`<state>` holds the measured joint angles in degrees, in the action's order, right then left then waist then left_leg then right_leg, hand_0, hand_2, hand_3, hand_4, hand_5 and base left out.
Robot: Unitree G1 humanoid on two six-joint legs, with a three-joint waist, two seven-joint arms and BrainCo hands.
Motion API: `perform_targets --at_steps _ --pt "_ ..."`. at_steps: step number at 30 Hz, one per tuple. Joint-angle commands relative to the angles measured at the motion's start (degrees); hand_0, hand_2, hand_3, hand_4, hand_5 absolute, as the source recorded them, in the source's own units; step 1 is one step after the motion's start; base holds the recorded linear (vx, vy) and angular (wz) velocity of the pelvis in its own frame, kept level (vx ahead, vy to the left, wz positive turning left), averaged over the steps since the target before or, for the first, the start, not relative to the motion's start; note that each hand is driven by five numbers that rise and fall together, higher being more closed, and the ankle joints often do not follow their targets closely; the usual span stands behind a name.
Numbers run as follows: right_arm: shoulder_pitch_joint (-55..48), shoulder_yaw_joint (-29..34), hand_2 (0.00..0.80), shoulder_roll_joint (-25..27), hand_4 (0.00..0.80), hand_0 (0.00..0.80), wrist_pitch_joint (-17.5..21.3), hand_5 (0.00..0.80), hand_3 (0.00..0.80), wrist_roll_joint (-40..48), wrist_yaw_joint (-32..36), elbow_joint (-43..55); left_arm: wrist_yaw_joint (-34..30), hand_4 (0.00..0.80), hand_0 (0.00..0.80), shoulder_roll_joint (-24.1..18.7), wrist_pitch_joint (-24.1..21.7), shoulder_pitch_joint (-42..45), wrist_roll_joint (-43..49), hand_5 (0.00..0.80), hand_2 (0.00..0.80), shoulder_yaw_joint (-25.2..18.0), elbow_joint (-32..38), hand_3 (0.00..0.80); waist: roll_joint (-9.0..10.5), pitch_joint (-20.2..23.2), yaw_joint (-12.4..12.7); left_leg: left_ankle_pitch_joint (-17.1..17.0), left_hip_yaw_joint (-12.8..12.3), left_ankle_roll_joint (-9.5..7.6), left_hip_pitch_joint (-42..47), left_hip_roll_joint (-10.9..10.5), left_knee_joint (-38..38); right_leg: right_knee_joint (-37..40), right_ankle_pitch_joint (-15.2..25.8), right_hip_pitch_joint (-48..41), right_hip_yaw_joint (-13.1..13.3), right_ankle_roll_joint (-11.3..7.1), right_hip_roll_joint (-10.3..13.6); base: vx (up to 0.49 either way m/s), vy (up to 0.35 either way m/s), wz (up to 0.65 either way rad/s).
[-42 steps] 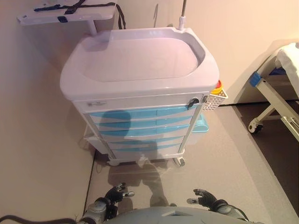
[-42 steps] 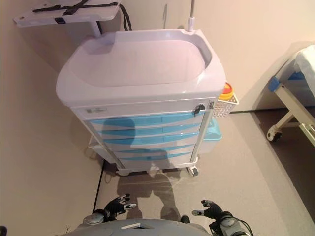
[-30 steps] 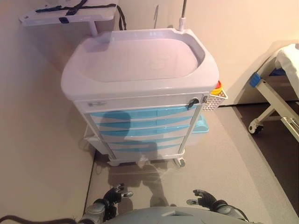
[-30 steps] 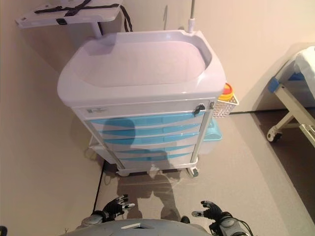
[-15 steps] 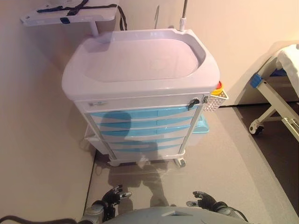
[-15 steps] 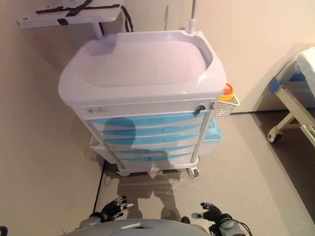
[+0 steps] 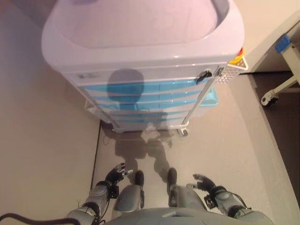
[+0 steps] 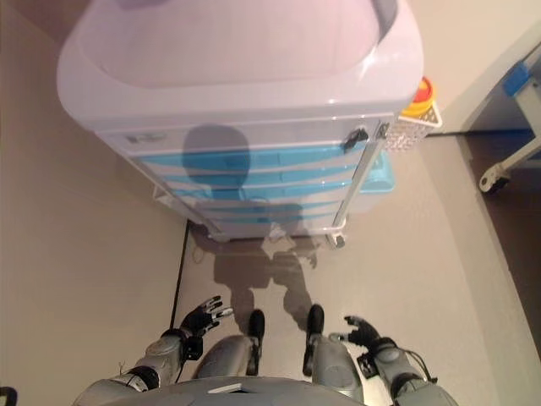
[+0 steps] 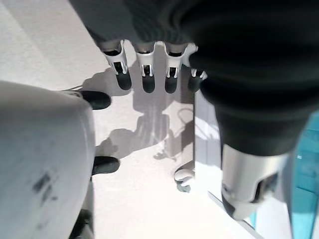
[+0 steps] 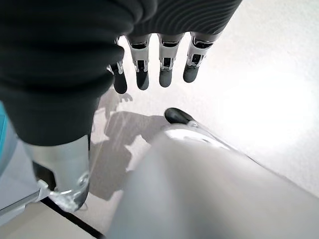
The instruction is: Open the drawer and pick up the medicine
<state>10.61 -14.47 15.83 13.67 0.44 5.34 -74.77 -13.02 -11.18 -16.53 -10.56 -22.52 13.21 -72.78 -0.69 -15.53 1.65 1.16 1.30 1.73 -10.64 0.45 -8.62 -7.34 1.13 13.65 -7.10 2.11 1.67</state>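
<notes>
A white medical cart [image 7: 140, 47] stands in front of me with several light-blue drawers [image 7: 154, 87], all shut. No medicine shows in any view. My left hand [image 7: 114, 176] hangs low at my side above the floor, well short of the cart, with its fingers [image 9: 144, 69] straight and nothing in it. My right hand [image 7: 205, 181] hangs the same way on the other side, and its fingers [image 10: 149, 69] are straight and hold nothing. A dark lock knob [image 7: 205, 75] sits at the right end of the panel above the top drawer.
A white wire basket [image 7: 238, 61] with a yellow and red container hangs on the cart's right side, above a light-blue bin [image 7: 209, 101]. A bed frame's wheel [image 7: 268, 98] stands at the far right. A wall runs along the left.
The whole picture has shifted: the camera now looks further down and the cart shows nearer. Both hands still hang low and open beside me.
</notes>
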Motion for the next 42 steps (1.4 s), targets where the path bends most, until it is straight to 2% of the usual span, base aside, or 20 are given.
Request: perform_targets --at_steps 1,5,10,15,22,26,31,33,34,36,42 --pt "-0.4 -2.5 0.000 -0.2 0.000 0.000 1.1 0.000 0.000 2.6 -1.2 2.3 0.3 0.000 0.000 0.3 -2.4 -1.4 -1.7 0.000 0.000 0.6 0.6 0.000 1.55 -2.8 -0.5 -1.8 -0.5 -3.23 -3.7 -2.6 -0.2 -4.0 -2.3 1.2 1.1 -1.77 -0.2 -0.074 0.088 -0.13" --pt "0.8 -3.2 0.000 0.1 0.000 0.000 1.7 0.000 0.000 2.0 -1.9 3.3 0.7 0.000 0.000 -0.6 -3.4 -3.1 -3.9 0.000 0.000 0.6 1.4 0.000 1.22 -5.6 -0.5 -2.4 -1.7 -3.88 -8.1 -3.2 -1.8 -8.1 -2.1 7.3 1.0 -2.10 0.2 -0.029 0.095 -0.03" --pt "1.8 -3.0 0.000 1.5 0.000 0.000 1.7 0.000 0.000 3.7 -3.6 4.4 0.6 0.000 0.000 -2.2 -5.8 -5.0 -8.1 0.000 0.000 -0.5 3.0 0.000 1.08 -8.4 -0.5 -0.1 -3.2 -4.69 -15.8 -4.5 -10.0 -15.2 -3.6 14.4 0.7 -1.88 0.9 0.015 0.065 -0.08" --pt "2.3 -2.2 0.000 2.7 0.000 0.000 2.4 0.000 0.000 5.8 -3.9 4.6 1.5 0.000 0.000 -3.2 -7.1 -6.5 -10.7 0.000 0.000 -1.4 5.5 0.000 1.41 -9.4 -0.8 2.0 -4.3 -4.72 -20.9 -4.3 -15.3 -19.1 -4.6 18.9 1.0 -1.34 0.9 0.042 0.020 0.02" --pt "2.8 -2.7 0.000 3.9 0.000 0.000 1.9 0.000 0.000 7.3 -2.7 6.6 2.9 0.000 0.000 -4.8 -9.8 -8.4 -13.0 0.000 0.000 -1.8 8.9 0.000 2.37 -10.1 -1.6 2.3 -4.6 -5.15 -25.6 -3.6 -18.0 -21.9 -4.2 24.0 2.1 -0.83 -0.8 0.040 0.011 -0.07" --pt "2.5 -3.8 0.000 4.8 0.000 0.000 1.7 0.000 0.000 7.4 -2.0 8.0 3.8 0.000 0.000 -5.4 -12.4 -9.7 -15.4 0.000 0.000 -1.1 13.4 0.000 2.63 -10.8 -2.3 2.1 -4.5 -5.37 -27.3 -3.6 -18.8 -22.3 -3.7 25.9 3.1 -0.60 -1.8 0.026 0.040 -0.08" --pt "1.2 -5.0 0.000 6.6 0.000 0.000 1.1 0.000 0.000 7.7 -1.4 10.8 0.9 0.000 0.000 -7.9 -14.5 -11.5 -22.3 0.000 0.000 -0.1 23.1 0.000 2.47 -11.9 -3.2 1.8 -4.6 -5.70 -28.8 -3.4 -19.7 -22.9 -3.0 27.4 4.1 -0.46 -2.6 0.019 0.057 -0.07" --pt "0.9 -5.3 0.000 7.4 0.000 0.000 0.9 0.000 0.000 8.0 -1.4 11.8 -0.3 0.000 0.000 -9.2 -14.5 -12.6 -24.8 0.000 0.000 0.3 26.2 0.000 2.45 -12.2 -3.5 1.7 -5.0 -5.77 -29.5 -3.2 -20.1 -22.8 -2.7 27.9 4.2 -0.32 -2.7 0.019 0.044 -0.12" --pt "0.8 -5.5 0.000 7.8 0.000 0.000 0.8 0.000 0.000 8.1 -1.4 12.3 -1.3 0.000 0.000 -9.9 -14.6 -13.6 -26.4 0.000 0.000 0.5 28.0 0.000 2.27 -12.3 -3.7 3.5 -4.9 -5.60 -29.6 -3.2 -21.2 -23.8 -4.4 27.9 4.6 -0.60 -2.9 0.051 0.056 -0.11" --pt "0.4 -5.5 0.000 8.5 0.000 0.000 0.8 0.000 0.000 8.0 -1.4 13.0 -3.4 0.000 0.000 -11.3 -14.1 -15.2 -29.6 0.000 0.000 0.1 31.5 0.000 2.01 -12.4 -4.0 3.6 -5.2 -5.70 -30.8 -3.1 -22.1 -24.9 -4.6 29.0 4.8 -0.52 -3.0 0.014 0.051 -0.12" --pt "-0.2 -5.3 0.000 8.7 0.000 0.000 -0.1 0.000 0.000 7.6 -2.5 14.9 -8.9 0.000 0.000 -10.9 -13.5 -17.7 -36.8 0.000 0.000 -1.1 40.3 0.000 1.35 -12.6 -4.3 5.1 -6.0 -6.16 -32.0 -3.1 -24.4 -28.6 -6.3 30.4 5.0 -0.25 -3.4 -0.014 0.012 -0.09"
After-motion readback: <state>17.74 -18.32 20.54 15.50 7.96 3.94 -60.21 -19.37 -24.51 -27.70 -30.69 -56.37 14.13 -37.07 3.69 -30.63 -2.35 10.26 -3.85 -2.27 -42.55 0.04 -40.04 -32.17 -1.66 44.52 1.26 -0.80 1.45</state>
